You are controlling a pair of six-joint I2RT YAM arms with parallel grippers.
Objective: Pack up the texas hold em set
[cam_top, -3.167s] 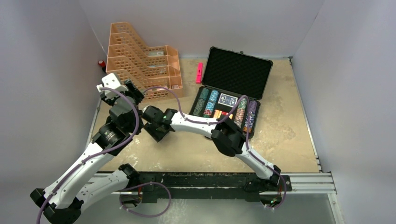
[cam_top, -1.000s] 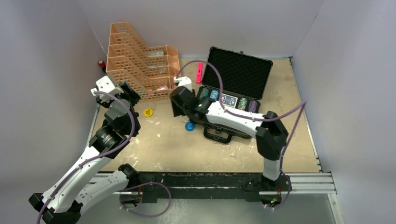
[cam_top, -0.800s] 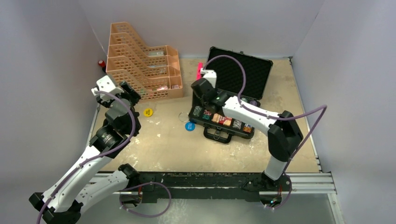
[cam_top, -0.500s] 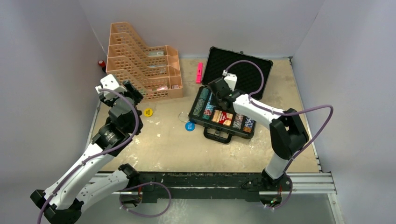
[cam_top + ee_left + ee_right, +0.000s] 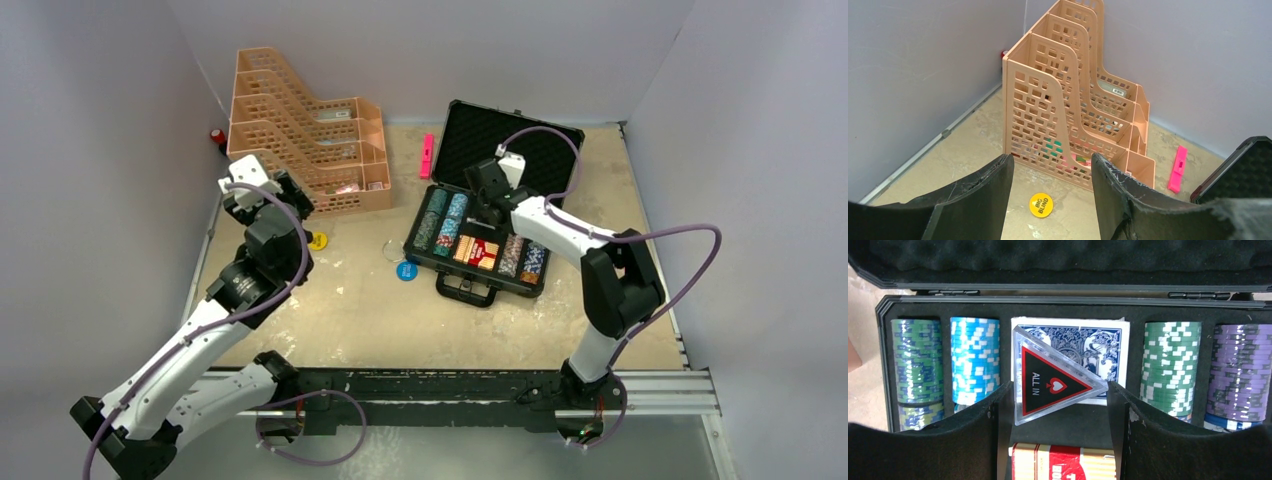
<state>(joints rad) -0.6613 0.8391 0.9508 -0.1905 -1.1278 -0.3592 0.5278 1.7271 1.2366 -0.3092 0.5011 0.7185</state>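
The black case [image 5: 437,262] lies open at centre right, its foam slots filled with striped chip stacks [image 5: 1170,365], a blue card deck [image 5: 1105,350] and a red card deck [image 5: 1063,462]. My right gripper [image 5: 1060,397] hovers over the blue deck, shut on a clear triangular "ALL IN" button [image 5: 1048,382] that spans from finger to finger. A yellow "BIG BLIND" button [image 5: 1041,205] lies on the table in front of the orange trays, below my open left gripper [image 5: 1050,172]. A blue round button [image 5: 407,270] lies on the table left of the case.
The orange mesh trays [image 5: 300,140] stand at the back left, just beyond my left gripper [image 5: 290,195]. A pink marker [image 5: 427,155] lies between the trays and the case lid [image 5: 520,150]. A small red object [image 5: 216,135] sits by the left wall.
My right arm swung from the table's left side over to the case and now hangs above the blue deck. My left gripper shifted slightly right, toward the yellow button.
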